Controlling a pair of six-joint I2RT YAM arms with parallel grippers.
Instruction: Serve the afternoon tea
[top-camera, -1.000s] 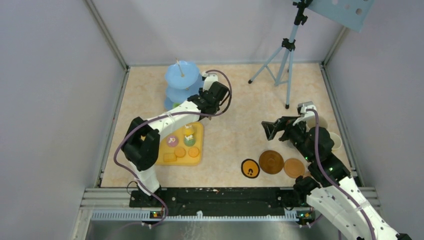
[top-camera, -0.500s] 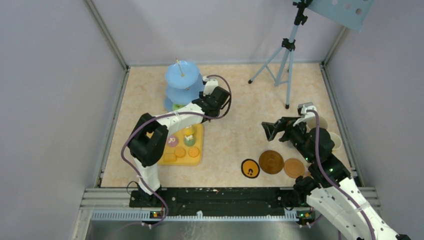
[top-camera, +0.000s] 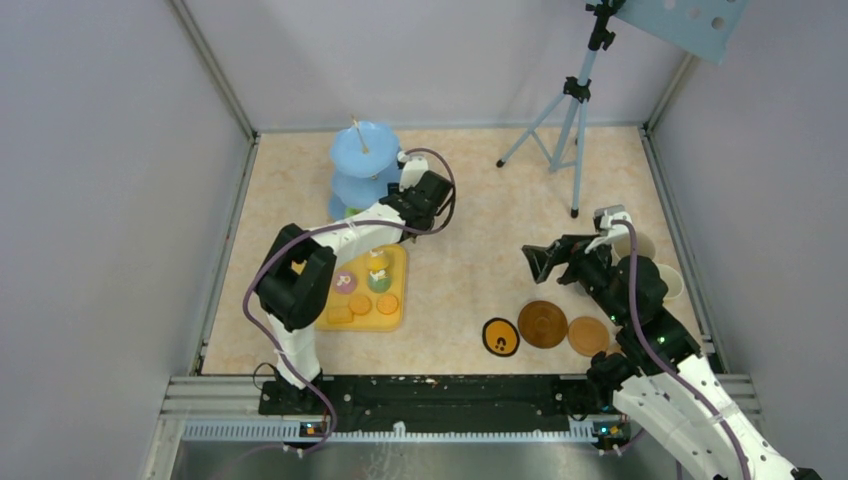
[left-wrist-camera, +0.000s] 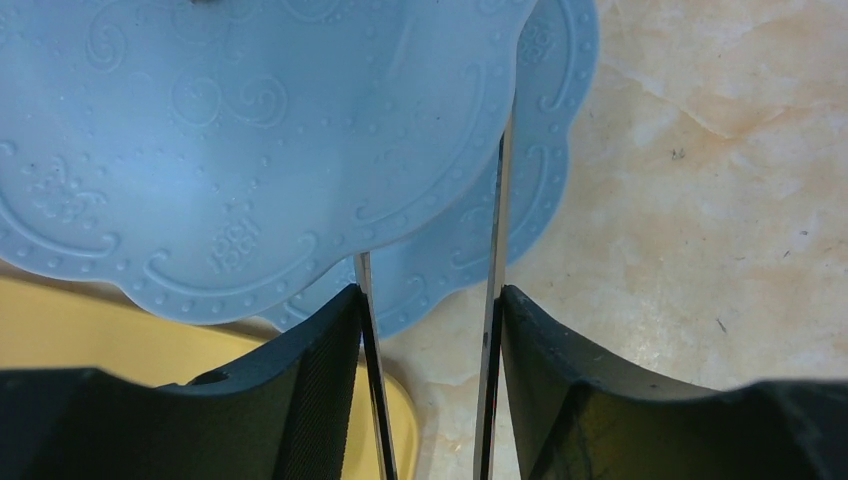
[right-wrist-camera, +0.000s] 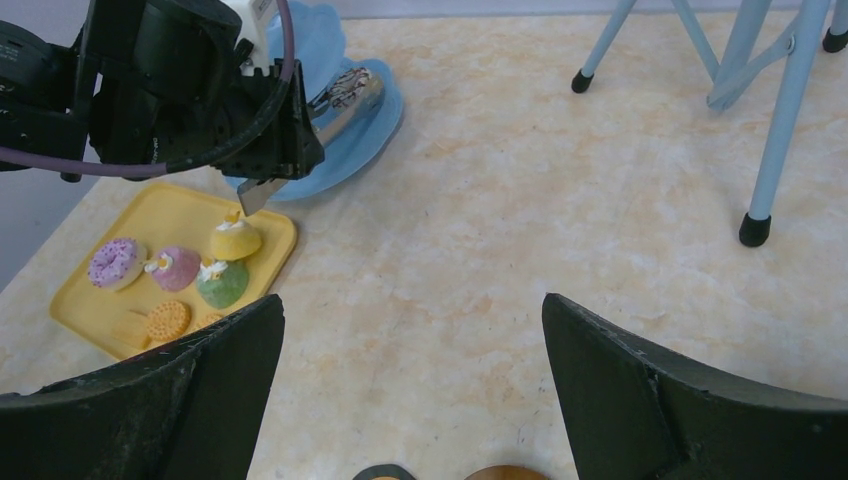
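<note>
Left fingers (left-wrist-camera: 300, 370): grasping tongs (left-wrist-camera: 489, 380), grip just loosened, blades spreading.
Pastry (right-wrist-camera: 348, 88): at tong tips, bottom tier of stand (left-wrist-camera: 200, 150); probably being dropped off.
Right fingers (right-wrist-camera: 650, 400): released, empty, unmoved over counter (right-wrist-camera: 500, 250).
Remaining: pastries (right-wrist-camera: 222, 282) wait on tray (right-wrist-camera: 180, 215).

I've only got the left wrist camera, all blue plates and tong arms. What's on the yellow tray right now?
Observer: Several toy pastries lie on the yellow tray, a yellow pastry and a green pastry among them.
Operator: Where's the tongs' tip?
Observer: The tongs reach over the bottom tier of the stand, under the upper plates.
Operator: And the right hand?
Observer: The right hand is open and empty, just beyond the brown coasters.
</note>
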